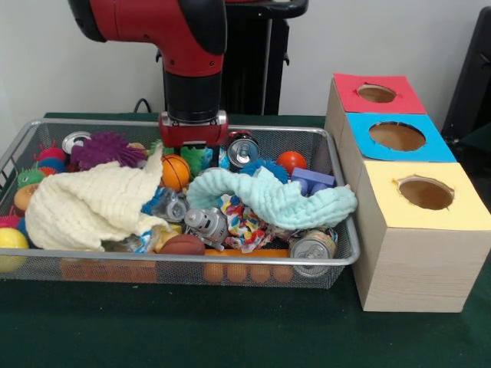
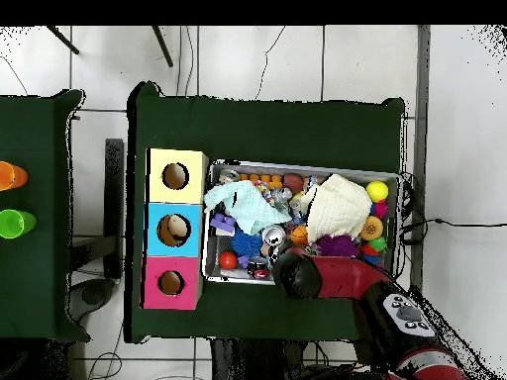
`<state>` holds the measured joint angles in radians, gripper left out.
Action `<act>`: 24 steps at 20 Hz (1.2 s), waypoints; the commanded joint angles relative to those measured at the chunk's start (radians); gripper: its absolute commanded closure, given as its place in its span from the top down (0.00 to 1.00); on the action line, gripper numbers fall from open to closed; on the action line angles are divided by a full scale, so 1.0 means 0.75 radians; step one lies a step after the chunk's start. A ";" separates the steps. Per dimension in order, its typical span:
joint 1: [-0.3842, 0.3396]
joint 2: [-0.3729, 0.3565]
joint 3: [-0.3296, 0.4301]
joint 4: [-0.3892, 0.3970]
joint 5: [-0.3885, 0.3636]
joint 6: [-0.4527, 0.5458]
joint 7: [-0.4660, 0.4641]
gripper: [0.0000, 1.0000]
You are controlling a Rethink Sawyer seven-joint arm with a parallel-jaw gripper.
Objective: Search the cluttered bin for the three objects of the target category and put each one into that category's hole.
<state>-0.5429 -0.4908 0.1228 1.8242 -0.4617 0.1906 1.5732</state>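
The bin is a wide silver wire-mesh basket full of clutter; it also shows in the overhead view. My gripper hangs low over the bin's far side, between an orange basketball and a silver can. Its lower end is hidden behind the clutter. In the overhead view the arm's end covers it. Three wooden boxes stand beside the bin, each with a round hole: red top, blue top, yellow top.
A cream cloth and a mint cloth lie over the pile. Around them are a purple spiky ball, a toy robot, a brown football, a second can, a red ball and a blue block.
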 commanded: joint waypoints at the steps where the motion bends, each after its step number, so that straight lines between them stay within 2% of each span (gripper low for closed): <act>1: -0.068 0.152 0.185 -0.308 -0.123 0.127 -0.183 1.00; 11: -0.075 0.137 0.213 -0.311 -0.188 0.142 -0.113 1.00; 15: -0.140 0.152 0.324 -0.408 -0.217 0.276 -0.296 1.00; 20: -0.190 0.196 0.448 -0.532 -0.251 0.433 -0.465 1.00; 24: -0.223 0.281 0.553 -0.645 -0.269 0.573 -0.594 1.00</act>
<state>-0.6697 -0.4439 0.3527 1.6518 -0.5628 0.6334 1.5481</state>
